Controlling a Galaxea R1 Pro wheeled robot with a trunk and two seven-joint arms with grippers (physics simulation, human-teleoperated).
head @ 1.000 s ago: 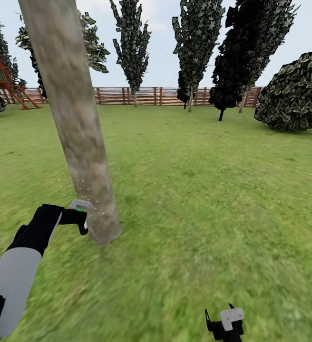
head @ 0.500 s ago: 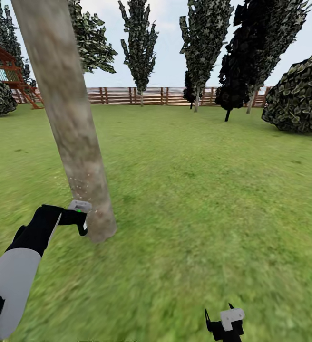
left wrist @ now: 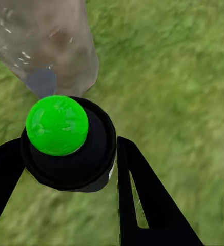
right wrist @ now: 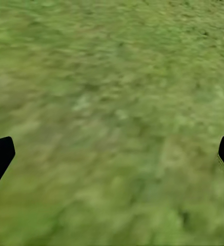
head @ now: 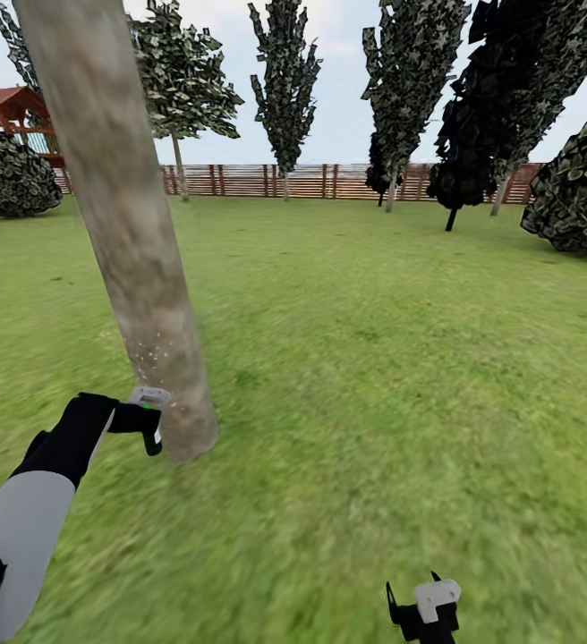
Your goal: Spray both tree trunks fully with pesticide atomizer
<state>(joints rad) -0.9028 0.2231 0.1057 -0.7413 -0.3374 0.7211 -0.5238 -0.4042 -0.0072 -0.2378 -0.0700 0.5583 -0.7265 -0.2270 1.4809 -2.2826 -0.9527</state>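
A thick pale grey-brown tree trunk (head: pixel 137 241) leans up from the lawn at the left of the head view. My left gripper (head: pixel 148 413) is shut on the pesticide atomizer (head: pixel 150 397), right beside the trunk's base. In the left wrist view the atomizer (left wrist: pixel 68 143), black with a green cap, sits between the two black fingers (left wrist: pixel 142 200), with the trunk's base (left wrist: pixel 50 46) just beyond it. A few whitish specks of pesticide (head: pixel 155 358) dot the lower trunk. My right gripper (head: pixel 423 608) hangs open over bare grass at the bottom of the head view; its fingertips (right wrist: pixel 0 156) stand wide apart.
A brown slat fence (head: pixel 329 181) closes the lawn at the back. Dark cone-shaped trees (head: pixel 284 89) stand along it. Round bushes sit at the far right (head: pixel 584 188) and far left (head: pixel 7 174). A red play structure (head: pixel 7 103) rises behind the left bush.
The head camera has swung left, so fence, trees and bush have slid right in the picture. My left gripper stays by the trunk's base with the atomizer. The right gripper has not moved.
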